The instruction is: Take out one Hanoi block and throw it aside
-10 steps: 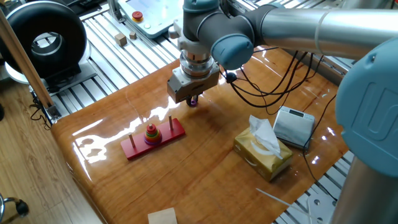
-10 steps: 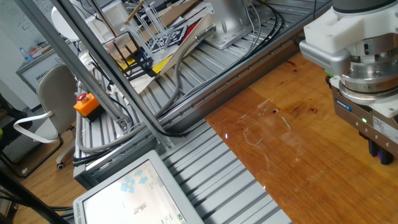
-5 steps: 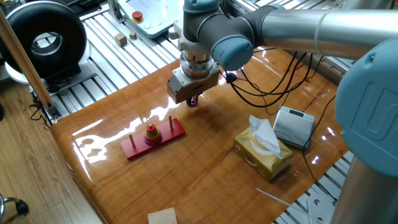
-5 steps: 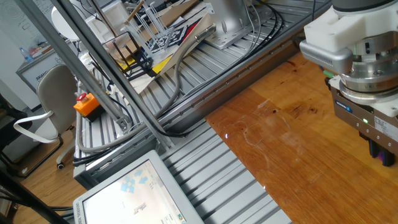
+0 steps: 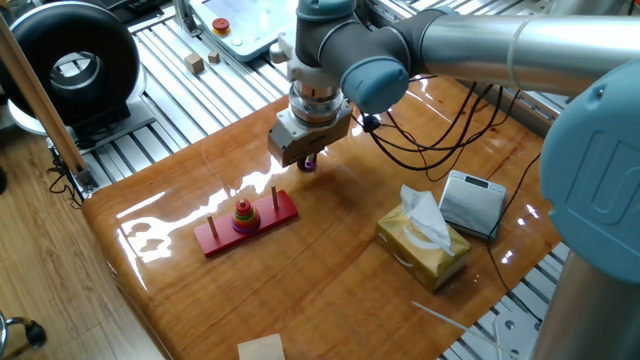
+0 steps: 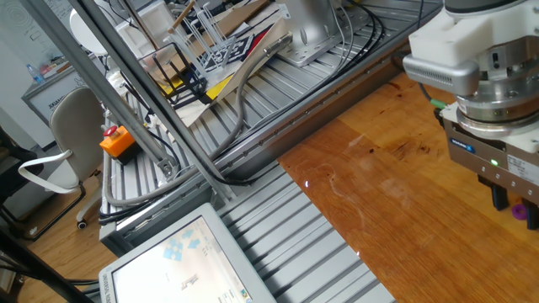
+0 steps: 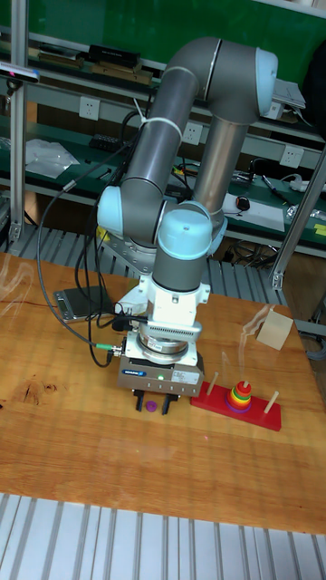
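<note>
The Hanoi block (image 7: 151,407), a tiny purple ring, lies on the wooden table directly under my gripper (image 7: 152,401). The fingers stand apart on either side of it and do not touch it, so the gripper is open. It also peeks out below the gripper (image 5: 308,158) as the purple Hanoi block (image 5: 310,165), and at the frame's right edge as the Hanoi block (image 6: 520,210) under one dark finger (image 6: 500,197). The red three-peg base (image 5: 214,241) sits to the front left, with the remaining coloured rings (image 5: 243,214) on its middle peg.
A tissue box (image 5: 422,243) and a white device (image 5: 474,203) sit to the right of the gripper. A wooden cube (image 7: 273,331) stands behind the red base (image 7: 264,416). Black cables (image 5: 430,140) trail across the far side of the table.
The gripper has opened. The purple ring now shows below the finger, where earlier it showed between the fingertips.
</note>
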`<state>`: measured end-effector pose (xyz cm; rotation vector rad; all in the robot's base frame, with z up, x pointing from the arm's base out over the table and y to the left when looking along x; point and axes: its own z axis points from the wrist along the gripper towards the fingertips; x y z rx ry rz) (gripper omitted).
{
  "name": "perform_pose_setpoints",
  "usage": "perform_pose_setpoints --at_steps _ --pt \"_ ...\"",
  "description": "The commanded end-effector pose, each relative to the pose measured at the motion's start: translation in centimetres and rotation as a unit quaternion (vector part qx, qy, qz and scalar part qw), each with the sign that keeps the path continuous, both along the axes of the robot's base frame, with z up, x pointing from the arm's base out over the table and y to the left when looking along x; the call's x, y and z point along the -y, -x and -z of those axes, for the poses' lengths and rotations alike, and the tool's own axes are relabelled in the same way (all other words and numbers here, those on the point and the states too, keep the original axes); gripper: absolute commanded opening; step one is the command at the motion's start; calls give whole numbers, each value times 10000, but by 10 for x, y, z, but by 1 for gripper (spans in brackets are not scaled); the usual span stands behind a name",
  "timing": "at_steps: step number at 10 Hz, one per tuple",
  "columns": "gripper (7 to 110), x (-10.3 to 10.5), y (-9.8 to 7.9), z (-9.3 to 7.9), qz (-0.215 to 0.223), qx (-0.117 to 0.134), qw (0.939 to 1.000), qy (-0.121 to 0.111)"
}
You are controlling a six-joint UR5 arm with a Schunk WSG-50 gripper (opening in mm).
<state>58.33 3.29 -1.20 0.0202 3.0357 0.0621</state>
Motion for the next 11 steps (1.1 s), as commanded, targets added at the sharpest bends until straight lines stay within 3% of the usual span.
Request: perform_pose_setpoints --at_steps 1,11 --pt "44 0 -1 -5 -109 28 9999 -52" --pt "44 1 7 -45 -158 -47 9998 -79"
